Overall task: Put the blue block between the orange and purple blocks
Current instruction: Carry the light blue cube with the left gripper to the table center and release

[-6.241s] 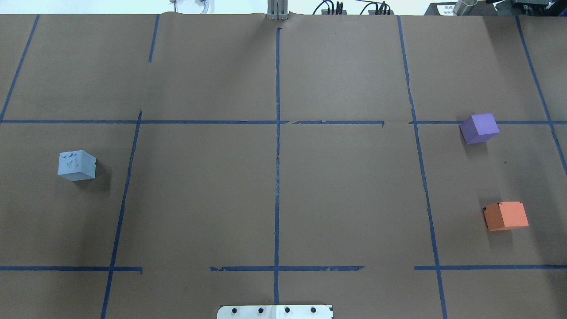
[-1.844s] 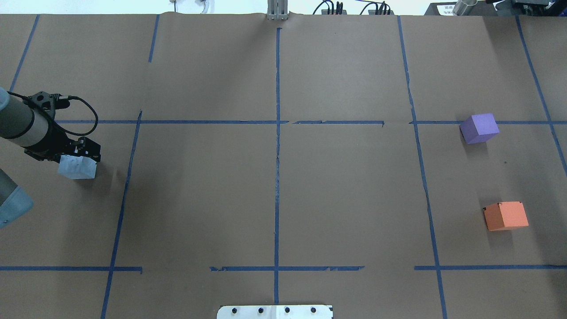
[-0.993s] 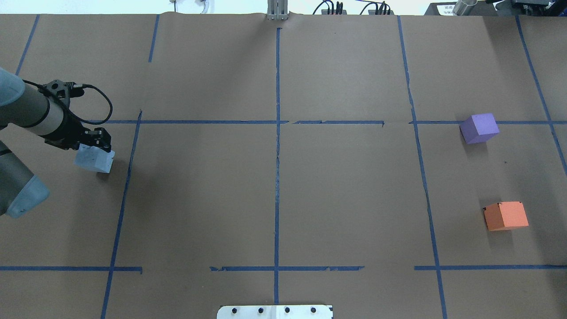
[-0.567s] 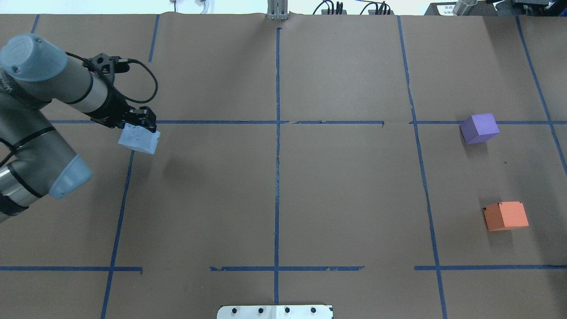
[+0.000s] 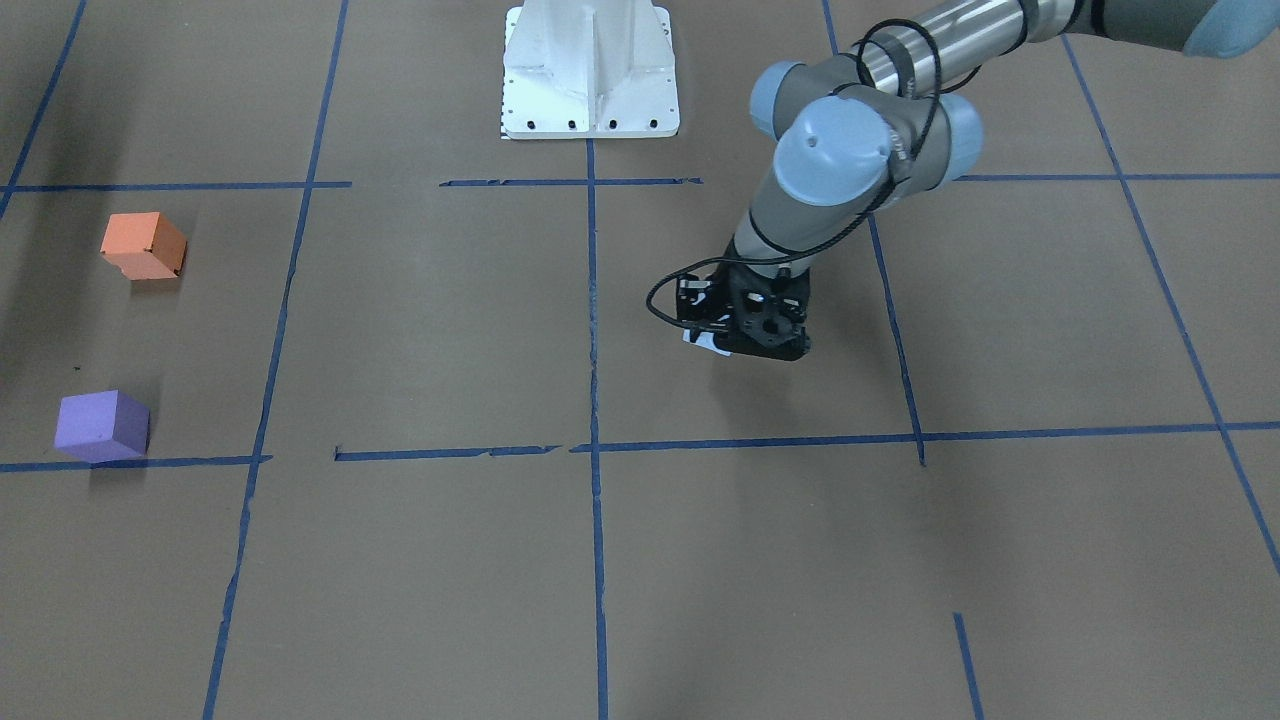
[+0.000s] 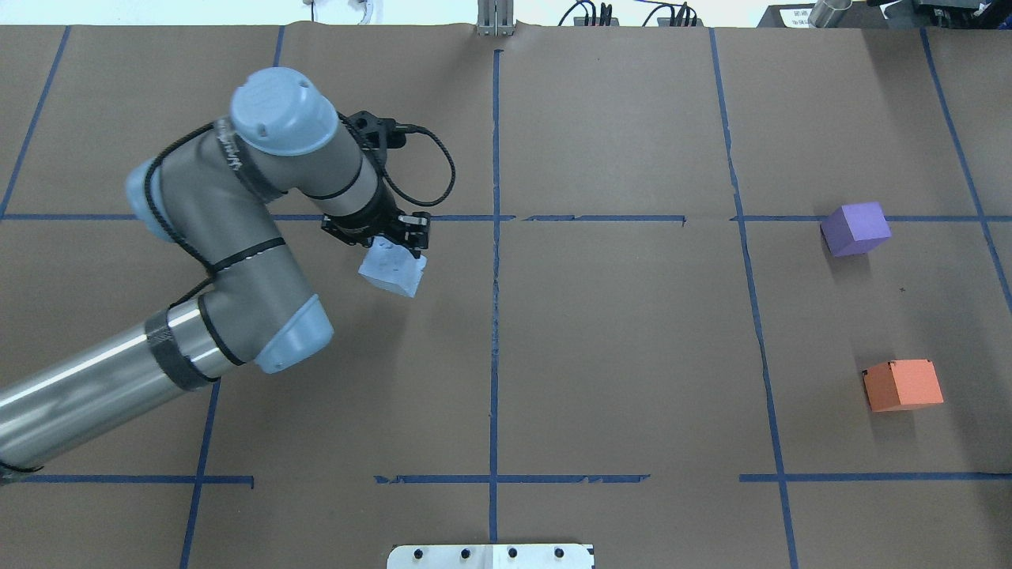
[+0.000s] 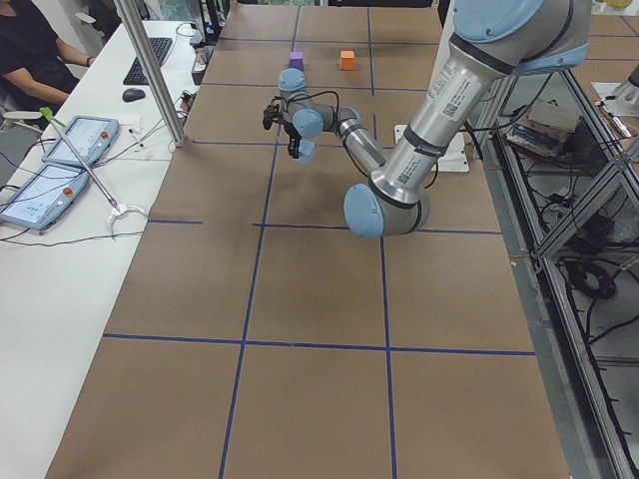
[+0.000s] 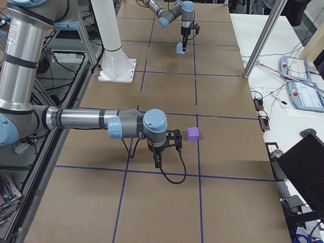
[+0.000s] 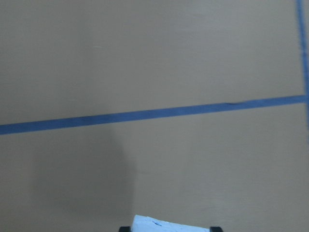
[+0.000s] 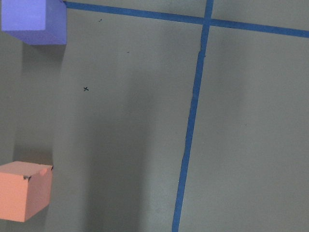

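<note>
My left gripper [image 6: 393,251] is shut on the pale blue block [image 6: 391,273] and holds it tilted above the table, left of the centre tape line. It also shows in the front view [image 5: 745,325], with a sliver of the block [image 5: 704,343] under it. The purple block [image 6: 856,228] sits far right, and the orange block [image 6: 903,385] sits nearer me on the same side, with a gap between them. The right wrist view looks down on the purple block [image 10: 34,21] and the orange block [image 10: 24,191]. My right gripper [image 8: 158,161] shows only in the right side view, so I cannot tell whether it is open or shut.
Blue tape lines divide the brown paper-covered table [image 6: 632,356]. The white robot base plate [image 5: 590,70] stands at the robot's edge. A side table with tablets [image 7: 60,160] and a metal pole [image 7: 150,70] stand beyond the table's far edge.
My left arm came in, closed on the blue block at the far left, lifted it and carried it right, close to the centre line. The purple and orange blocks have not moved.
</note>
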Motion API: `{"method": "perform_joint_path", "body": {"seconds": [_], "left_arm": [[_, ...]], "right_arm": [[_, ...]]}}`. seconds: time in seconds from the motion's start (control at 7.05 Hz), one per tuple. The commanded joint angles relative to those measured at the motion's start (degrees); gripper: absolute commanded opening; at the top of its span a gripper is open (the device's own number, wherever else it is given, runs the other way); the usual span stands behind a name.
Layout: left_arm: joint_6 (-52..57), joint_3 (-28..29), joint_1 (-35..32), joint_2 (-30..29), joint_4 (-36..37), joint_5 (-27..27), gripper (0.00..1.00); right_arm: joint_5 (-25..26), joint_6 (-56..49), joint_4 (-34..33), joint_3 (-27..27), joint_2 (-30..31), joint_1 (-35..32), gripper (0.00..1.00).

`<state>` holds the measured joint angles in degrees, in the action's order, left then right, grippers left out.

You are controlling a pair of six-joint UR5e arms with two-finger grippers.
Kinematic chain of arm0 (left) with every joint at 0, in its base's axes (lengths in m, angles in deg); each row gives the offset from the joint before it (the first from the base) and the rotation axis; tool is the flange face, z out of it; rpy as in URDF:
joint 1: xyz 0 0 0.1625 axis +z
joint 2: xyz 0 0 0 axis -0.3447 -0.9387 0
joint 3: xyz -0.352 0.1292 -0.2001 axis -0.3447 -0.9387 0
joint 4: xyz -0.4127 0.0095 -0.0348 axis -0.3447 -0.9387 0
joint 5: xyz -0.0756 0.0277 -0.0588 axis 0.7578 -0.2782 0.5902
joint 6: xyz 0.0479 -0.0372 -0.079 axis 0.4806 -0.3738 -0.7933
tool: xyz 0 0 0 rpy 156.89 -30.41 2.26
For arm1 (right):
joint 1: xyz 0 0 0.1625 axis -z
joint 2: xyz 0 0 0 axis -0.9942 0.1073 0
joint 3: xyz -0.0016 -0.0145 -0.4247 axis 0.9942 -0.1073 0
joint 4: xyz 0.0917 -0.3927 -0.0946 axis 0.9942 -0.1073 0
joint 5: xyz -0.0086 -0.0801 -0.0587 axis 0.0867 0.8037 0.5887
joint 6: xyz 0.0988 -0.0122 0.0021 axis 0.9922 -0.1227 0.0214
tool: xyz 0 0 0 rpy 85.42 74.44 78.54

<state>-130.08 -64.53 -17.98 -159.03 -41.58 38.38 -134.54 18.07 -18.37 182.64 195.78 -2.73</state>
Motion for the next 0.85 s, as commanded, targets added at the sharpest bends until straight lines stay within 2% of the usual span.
{"method": "perform_joint_path", "body": {"seconds": [0.0, 0.14, 0.28, 0.43, 0.71], "left_arm": [[-4.16, 9.35, 3.76, -9.12, 0.65, -4.31, 0.06], [-4.26, 10.86, 5.34, -10.19, 0.65, -6.94, 0.09], [-4.44, 14.71, 6.4, -12.73, 0.65, -8.35, 0.18], [-5.05, 19.18, 6.5, -15.8, 0.65, -8.89, 0.34], [-5.58, 19.67, 7.11, -15.74, 0.65, -9.59, 0.63]], "right_arm": [[-0.08, 0.29, 0.74, -0.01, 0.0, 0.0, 1.0], [-0.08, 0.29, 0.74, -0.02, 0.0, 0.0, 1.0], [-0.25, 0.29, 0.74, -0.02, 0.0, 0.0, 1.0], [-0.6, 0.29, 0.74, -0.02, 0.0, 0.0, 1.0], [-0.69, 0.29, 0.92, -0.02, 0.0, 0.0, 1.0]]}}
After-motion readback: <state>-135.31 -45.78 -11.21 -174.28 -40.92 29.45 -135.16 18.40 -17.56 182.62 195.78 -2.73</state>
